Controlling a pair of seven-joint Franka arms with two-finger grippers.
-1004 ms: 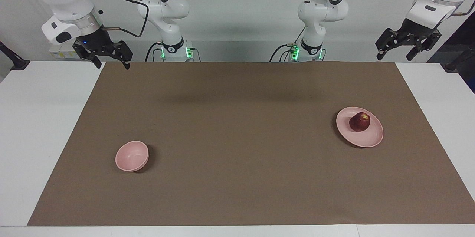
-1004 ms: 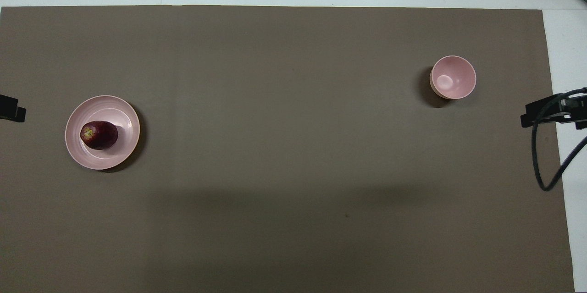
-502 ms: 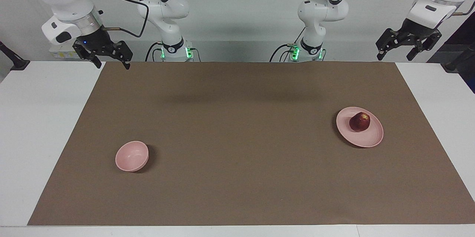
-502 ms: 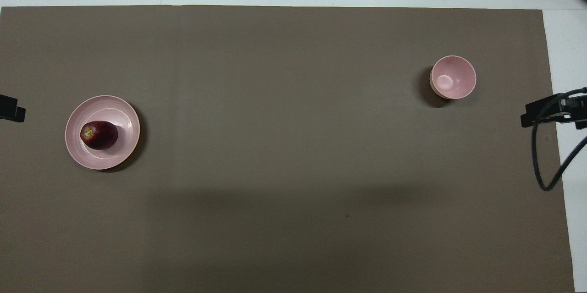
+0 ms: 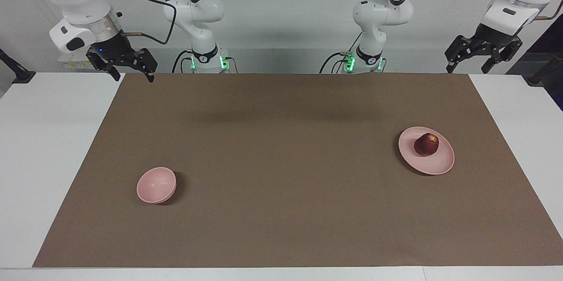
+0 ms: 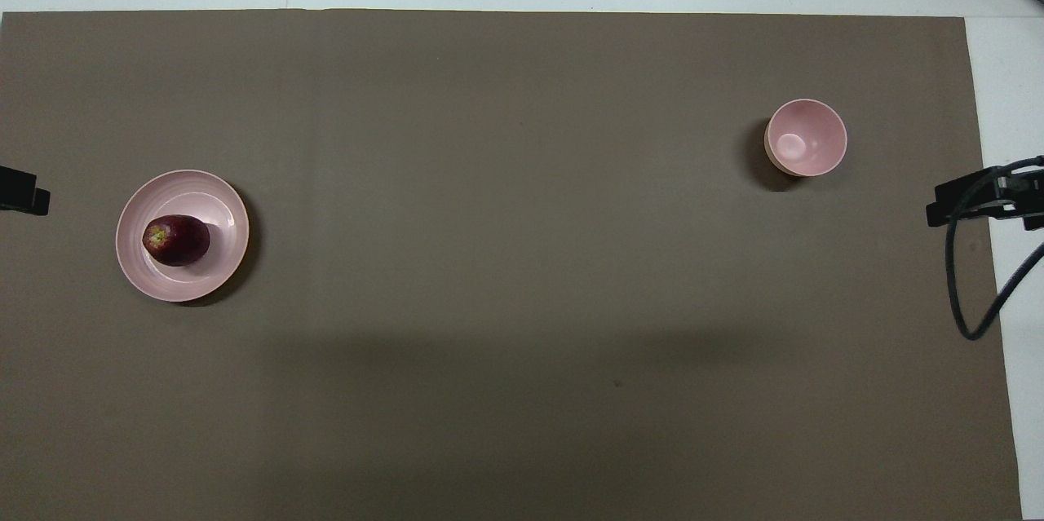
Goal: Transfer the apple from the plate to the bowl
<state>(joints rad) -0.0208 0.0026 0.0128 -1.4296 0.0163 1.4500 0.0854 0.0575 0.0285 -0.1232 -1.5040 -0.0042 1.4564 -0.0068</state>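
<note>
Nothing was done yet: the apple (image 5: pixel 425 144) sat on the plate (image 5: pixel 442 166), well apart from the empty bowl (image 5: pixel 155 185). My left gripper (image 5: pixel 469 64) and right gripper (image 5: pixel 133 75) hung up by the bases, fingers apart, holding nothing.

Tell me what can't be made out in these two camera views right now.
- Underside of the apple: hidden in both views where it rests on the plate.
- Left end effector: overhead view's edge cuts off all but a dark tip.
- Right end effector: overhead view shows only a part and its cable.
</note>
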